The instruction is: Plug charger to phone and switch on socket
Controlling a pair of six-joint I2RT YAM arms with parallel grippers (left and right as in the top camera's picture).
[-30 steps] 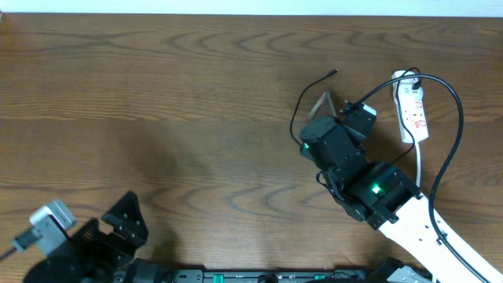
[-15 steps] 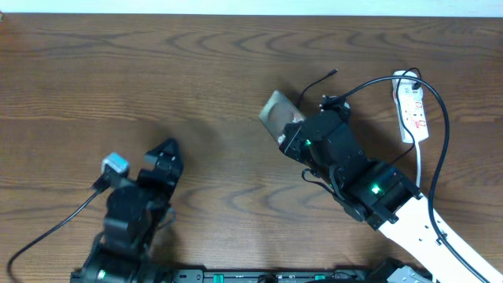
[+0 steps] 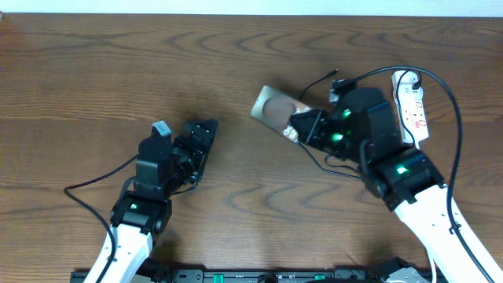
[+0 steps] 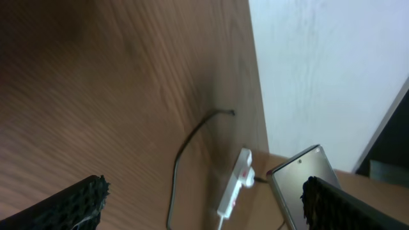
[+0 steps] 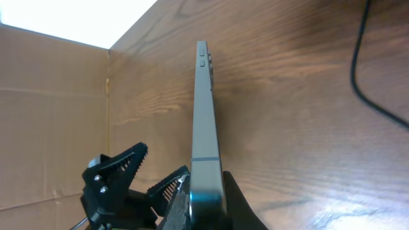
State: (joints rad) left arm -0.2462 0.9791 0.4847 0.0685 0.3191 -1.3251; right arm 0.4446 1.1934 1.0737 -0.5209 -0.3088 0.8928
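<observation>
Right gripper [image 5: 203, 206]: fingers clamped on the near end of the phone [image 5: 203, 108]. The phone is seen edge-on, running straight out from the fingers over the wood-grain worktop [image 3: 118, 63].
- Edge is thin and silver-grey, with two small side buttons near the far end and a fine line across the frame close to the gripper.
- From overhead the face is silver-grey with a brownish oval. Any lettering is too small to read.

Left gripper [image 3: 203, 135]: jaws wide apart, holding nothing. It sits out past the phone's far end, apart from it and pointing toward it.

Charger [image 4: 181, 150]: a thin black cable lying on the worktop beyond the left gripper's spread fingers. It curves away to a small black connector tip [image 4: 231, 113] that lies loose.

Socket [image 3: 414, 106]: a narrow white strip flat on the worktop just behind the right gripper, with a white cord trailing from it. Red marks on its face are not legible.
</observation>
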